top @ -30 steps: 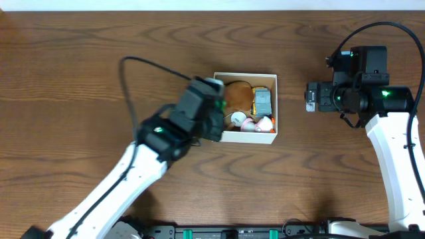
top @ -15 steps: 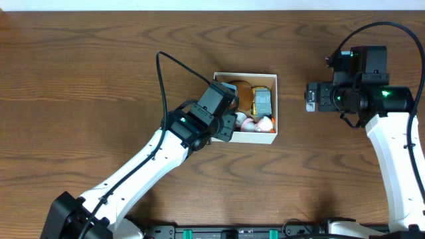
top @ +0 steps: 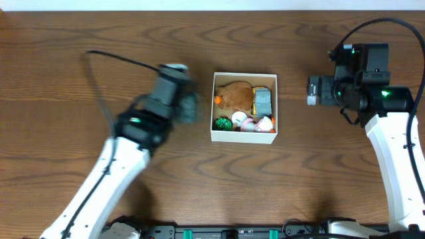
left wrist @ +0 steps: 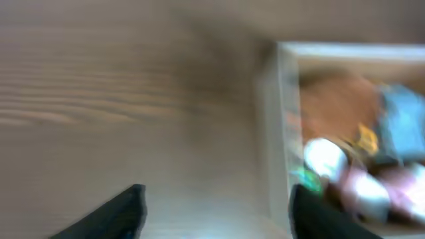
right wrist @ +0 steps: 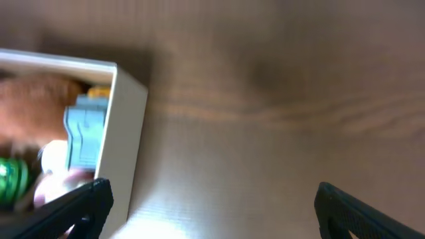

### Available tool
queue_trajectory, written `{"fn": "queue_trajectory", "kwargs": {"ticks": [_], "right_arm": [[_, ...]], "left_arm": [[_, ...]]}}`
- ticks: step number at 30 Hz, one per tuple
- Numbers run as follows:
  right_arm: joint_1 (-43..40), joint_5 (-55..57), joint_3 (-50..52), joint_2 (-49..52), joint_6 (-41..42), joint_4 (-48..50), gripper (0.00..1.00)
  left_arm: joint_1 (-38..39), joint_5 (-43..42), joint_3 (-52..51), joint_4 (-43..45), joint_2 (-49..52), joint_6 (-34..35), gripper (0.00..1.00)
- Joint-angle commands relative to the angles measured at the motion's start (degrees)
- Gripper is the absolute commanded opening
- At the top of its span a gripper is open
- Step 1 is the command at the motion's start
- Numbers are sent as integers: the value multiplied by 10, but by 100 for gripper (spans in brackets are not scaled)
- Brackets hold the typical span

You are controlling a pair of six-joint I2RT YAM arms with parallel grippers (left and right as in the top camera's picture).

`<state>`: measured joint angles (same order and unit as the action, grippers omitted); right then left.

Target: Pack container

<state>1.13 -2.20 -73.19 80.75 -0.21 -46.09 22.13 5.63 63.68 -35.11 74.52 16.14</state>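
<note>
The left pincer [top: 188, 108], blurred but apparently spread wide and empty, hangs just left of the container [top: 243, 137], a square box of toys [top: 236, 97] at the middle of the table [top: 80, 40], nearer it than the right pincer [top: 309, 91], likewise wide and empty, beyond its right wall.

The left gripper [left wrist: 216, 216] is being held above the wooden table [left wrist: 99, 99], jaws spread wide. The container [left wrist: 272, 133] is being framed at right (heavily blurred), with small toys [left wrist: 325, 156] being seen inside.
</note>
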Motion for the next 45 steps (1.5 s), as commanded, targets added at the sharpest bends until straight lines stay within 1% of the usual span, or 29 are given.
{"fn": "queue_trajectory", "kwargs": {"ticks": [1, 2, 5, 8, 13, 16, 18, 20, 22, 24, 26, 28, 32, 38, 40, 43, 45], "right_arm": [[24, 15, 1, 5, 11, 42, 99], [30, 21, 1, 7, 11, 60, 99], [44, 14, 1, 18, 10, 108, 99], [50, 13, 1, 24, 10, 120, 99], [49, -2, 1, 24, 13, 140, 99], [49, 4, 1, 25, 36, 151, 99], [49, 10, 1, 21, 40, 141, 99], [49, 21, 1, 11, 71, 120, 99], [49, 33, 1, -4, 92, 94, 99], [49, 54, 1, -24, 105, 66, 99], [52, 77, 7, -49, 110, 45, 99], [59, 94, 23, -76, 109, 45, 99], [85, 144, 92, -152, 125, 73, 99], [132, 196, 262, -297, 168, 147, 99], [140, 201, 309, -341, 181, 156, 99], [144, 200, 365, -399, 186, 153, 99], [144, 200, 388, -422, 186, 151, 99]], "left_arm": [[-88, 26, 14, 0, -12, 4, 94], [-112, 26, 14, 0, -12, 4, 98], [-183, 26, 14, -1, -9, 4, 98], [-233, 26, 14, -6, -8, 4, 98], [-268, 28, 13, 9, -8, 4, 98], [-277, 28, 13, 9, -9, 0, 98], [-277, 27, 12, -2, -15, -1, 98], [-275, 23, 5, -6, -31, -12, 98], [-275, 14, -9, -5, -63, -32, 98], [-275, -30, -28, 2, -106, -68, 98], [-275, -95, -52, 12, -163, -111, 98], [-275, -130, -74, 11, -213, -129, 98], [-275, -147, -139, 6, -323, -126, 98], [-275, -149, -229, -24, -481, -125, 98], [-275, -170, -246, -24, -528, -124, 98], [-275, -172, -260, -38, -586, -118, 98], [-275, -172, -260, -52, -606, -118, 98]]}}
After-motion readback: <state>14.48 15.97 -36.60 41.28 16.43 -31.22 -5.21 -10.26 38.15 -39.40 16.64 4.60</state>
